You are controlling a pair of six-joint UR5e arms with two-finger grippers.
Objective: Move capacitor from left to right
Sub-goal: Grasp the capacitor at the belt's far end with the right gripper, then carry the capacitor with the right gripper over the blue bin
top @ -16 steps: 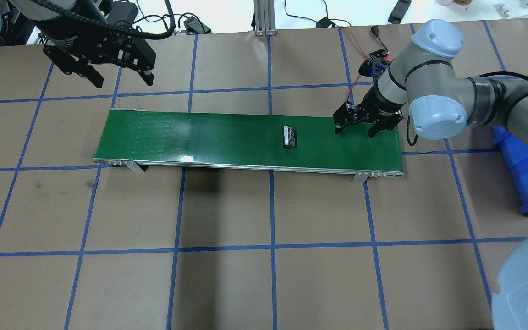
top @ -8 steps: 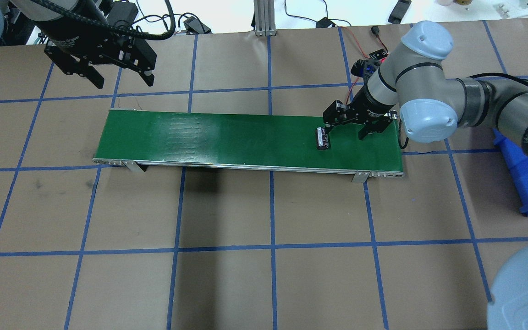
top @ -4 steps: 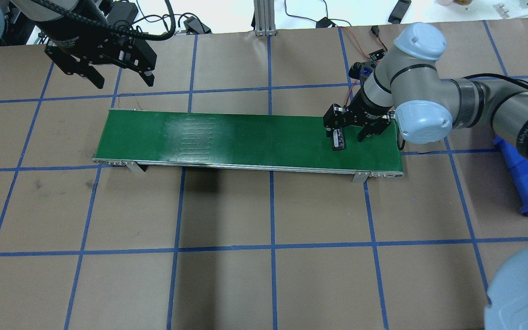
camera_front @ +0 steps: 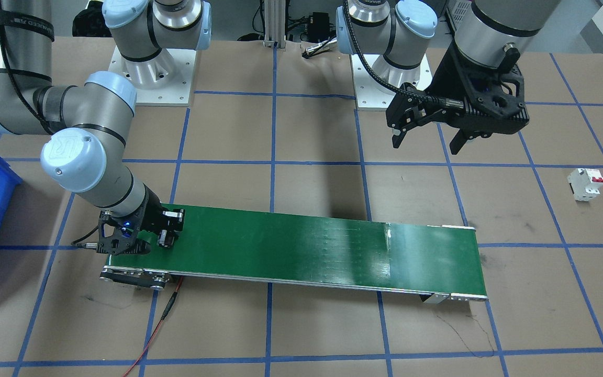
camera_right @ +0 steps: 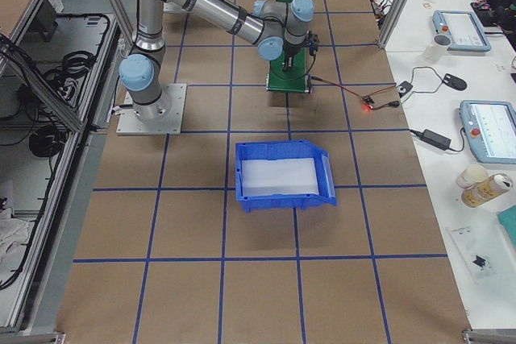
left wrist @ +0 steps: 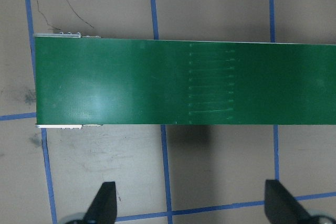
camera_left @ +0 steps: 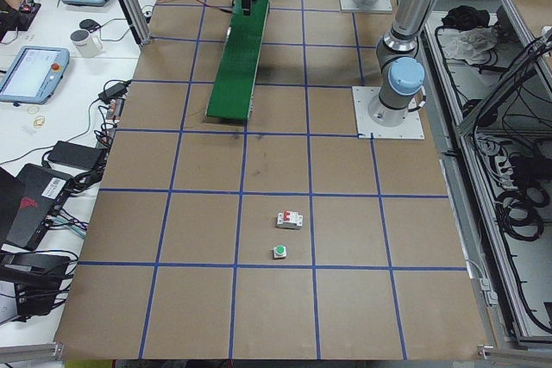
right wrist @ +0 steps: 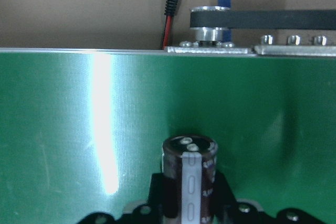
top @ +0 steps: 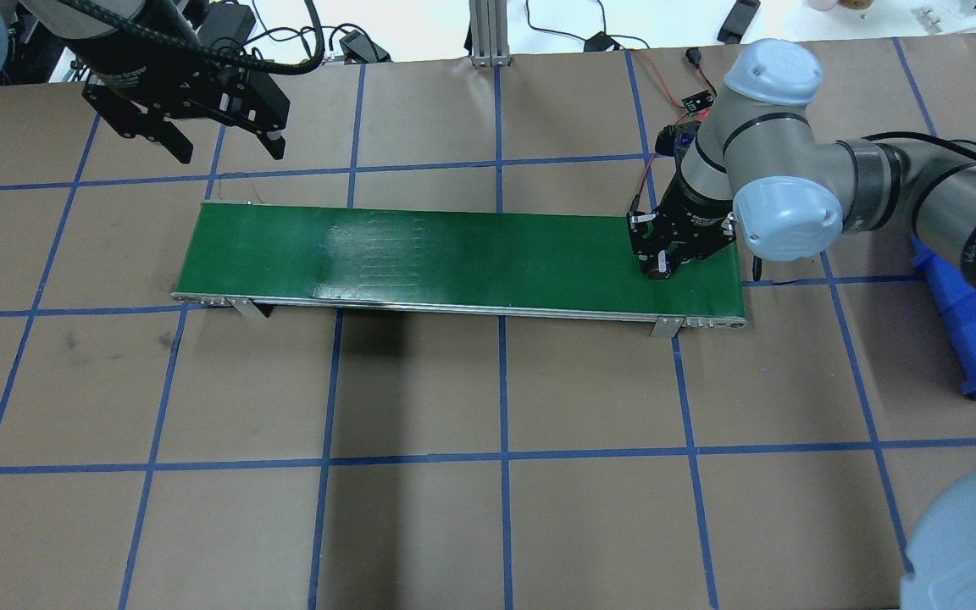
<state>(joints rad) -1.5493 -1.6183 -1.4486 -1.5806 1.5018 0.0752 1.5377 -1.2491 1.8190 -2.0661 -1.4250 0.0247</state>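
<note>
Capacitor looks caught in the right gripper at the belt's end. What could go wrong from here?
1. The capacitor is round and smooth, and the right wrist view shows only part of it between the fingers of the right gripper; it may slip or pivot on lifting.
2. The gripper sits low on the belt, with the cable just past its edge; a low exit could snag.
3. The blue bin stands apart from the belt; a slip midway would miss it.

I see the green belt (top: pixel 454 258) from behind and above, head-on from across the table (top: pixel 590 525), far off from both ends, and closest through the right wrist camera.
</note>
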